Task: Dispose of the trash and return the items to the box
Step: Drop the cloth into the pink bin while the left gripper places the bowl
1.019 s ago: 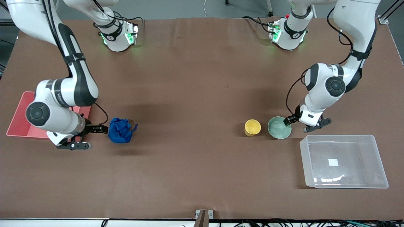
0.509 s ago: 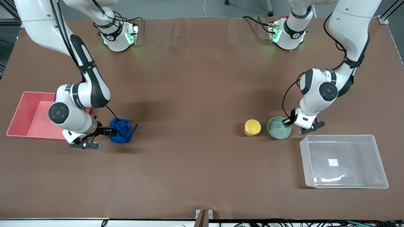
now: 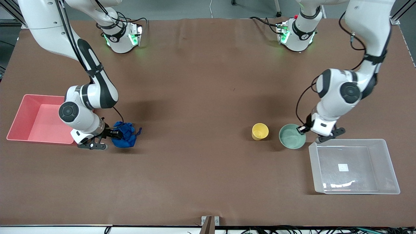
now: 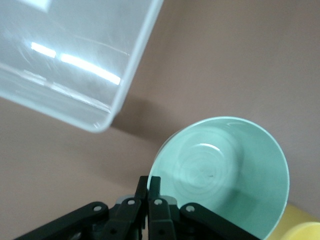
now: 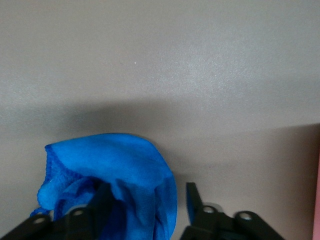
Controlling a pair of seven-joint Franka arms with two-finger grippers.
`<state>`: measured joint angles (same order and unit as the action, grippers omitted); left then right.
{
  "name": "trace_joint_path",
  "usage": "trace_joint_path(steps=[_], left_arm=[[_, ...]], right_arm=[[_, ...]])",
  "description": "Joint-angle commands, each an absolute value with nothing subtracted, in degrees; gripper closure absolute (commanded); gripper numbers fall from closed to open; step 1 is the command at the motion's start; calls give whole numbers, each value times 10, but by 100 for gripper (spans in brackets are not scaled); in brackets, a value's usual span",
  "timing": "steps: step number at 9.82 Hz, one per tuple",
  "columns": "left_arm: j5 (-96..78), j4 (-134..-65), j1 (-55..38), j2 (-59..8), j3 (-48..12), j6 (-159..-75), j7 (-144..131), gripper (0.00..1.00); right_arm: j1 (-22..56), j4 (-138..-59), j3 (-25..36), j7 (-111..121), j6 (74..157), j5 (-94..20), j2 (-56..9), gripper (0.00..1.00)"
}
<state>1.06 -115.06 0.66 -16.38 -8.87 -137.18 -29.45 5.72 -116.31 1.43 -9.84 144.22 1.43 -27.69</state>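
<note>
Brown matte table [image 3: 208, 97] fills the scene, a grey floor strip along the edge where the two arm bases stand with green lights glowing, and a run of dark cables along the edge closest to the front camera. Over at the right arm's end, the right gripper [image 3: 114, 134] is low at the table, fingers spread around the blue cloth wad [image 3: 125, 138]; in the right wrist view one black finger [image 5: 102, 202] sits buried in the folds of that cloth [image 5: 115, 182] while the other finger stands just clear of it with brown table showing between, so it is straddling the wad, not squeezing it. The pink bin [image 3: 24, 118] lies just beside that gripper, farther toward the right arm's end, open and showing its floor. Now the left arm's end: the left gripper [image 3: 300, 130] has its fingers pressed together on the rim of the mint-green bowl [image 3: 292, 136], and the left wrist view shows it plainly, the two black fingertips [image 4: 150, 187] pinching the thin edge of the bowl [image 4: 225, 175], which looks tilted, whether clear of the table I cannot tell. The yellow cup [image 3: 260, 131] stands upright next to the bowl on the side away from the gripper, close but apart. The clear box [image 3: 354, 143] sits right by the gripper, nearer the front camera, its corner almost under the wrist, with a white sticker [image 3: 343, 167] on its floor.
</note>
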Motion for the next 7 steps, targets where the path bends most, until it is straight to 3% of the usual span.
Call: trace_joint_path(steps=[1,2,3,7], left_arm=[[15,-1025,20,-199,-82,-1267,-239,100],[31,-993,48,-219,-82,-1263,-190,100],[35,-964,74,-242,-83,-1262,-149,100],[37,-863,122,-342,-81,-1262,-25,100]], right_arm=[[55,-1171,12,-106,1449,14,-276,71],[55,-1170,12,-105,1448,14,-276,85],[55,-1169,13,-105,1448,14,-276,92],[51,-1165,13,-105,1441,14,-272,97]])
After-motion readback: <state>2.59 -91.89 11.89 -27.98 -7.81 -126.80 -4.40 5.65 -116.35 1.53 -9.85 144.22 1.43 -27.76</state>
